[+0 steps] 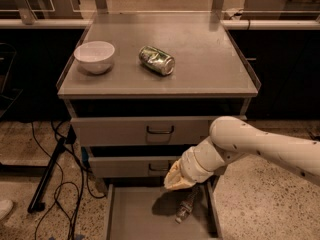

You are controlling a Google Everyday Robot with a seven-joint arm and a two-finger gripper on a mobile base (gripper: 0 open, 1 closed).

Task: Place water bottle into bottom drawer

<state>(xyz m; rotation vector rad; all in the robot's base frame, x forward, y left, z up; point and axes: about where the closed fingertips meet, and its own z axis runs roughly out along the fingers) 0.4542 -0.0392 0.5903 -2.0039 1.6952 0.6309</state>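
Observation:
The water bottle (185, 207) is a small clear bottle lying tilted in the right part of the open bottom drawer (135, 214), cap toward the front. My gripper (188, 192) hangs from the white arm's wrist, directly over the bottle's upper end, inside the drawer opening. The gripper is shut and not holding the bottle, and I cannot tell whether the bottle rests on the drawer floor.
On the cabinet top (210, 59) stand a white bowl (94, 56) and a crushed green can (157, 60). The two upper drawers (160, 130) are shut. Black cables and a stand leg (47, 176) lie on the floor at the left.

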